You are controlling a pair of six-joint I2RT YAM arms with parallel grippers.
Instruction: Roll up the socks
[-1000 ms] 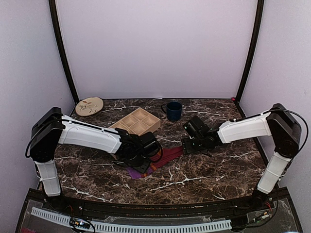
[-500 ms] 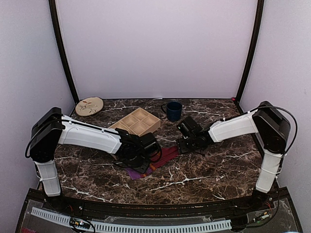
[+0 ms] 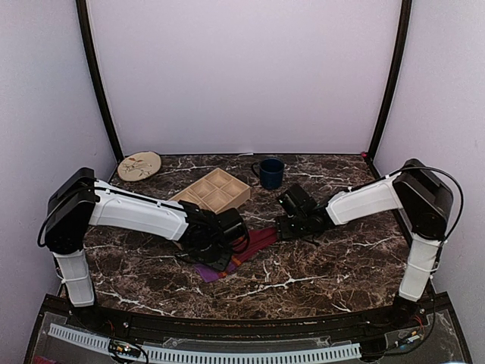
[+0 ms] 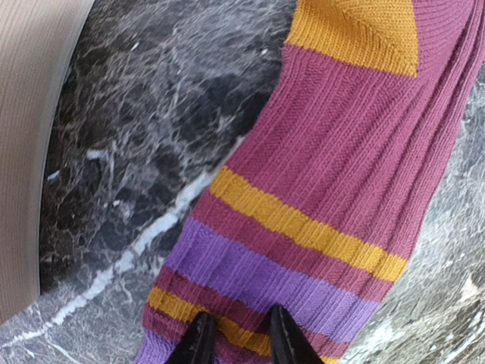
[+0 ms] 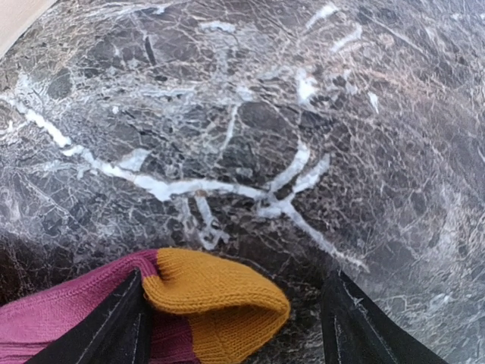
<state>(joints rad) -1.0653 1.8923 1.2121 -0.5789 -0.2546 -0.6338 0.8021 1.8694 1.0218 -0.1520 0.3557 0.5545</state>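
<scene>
Right wrist: right gripper (image 5: pixel 235 326) spread wide, straddling orange toe of striped sock (image 5: pixel 216 296) at 6 o'clock; left gripper (image 4: pixel 239 341) narrowed over its purple end, grip unclear.

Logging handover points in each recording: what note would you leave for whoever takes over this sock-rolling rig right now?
Left claw: fingers close together, tips on the cuff end of the striped sock. Whether it pinches fabric is unclear.
Right claw: open, straddling the orange toe, not gripping.
Sock: flat, stretched out on the marble table between the two claws. No second sock is in view.
Done: nothing rolled yet.
Left: roll this sock into a bundle, then look for any other.
</scene>
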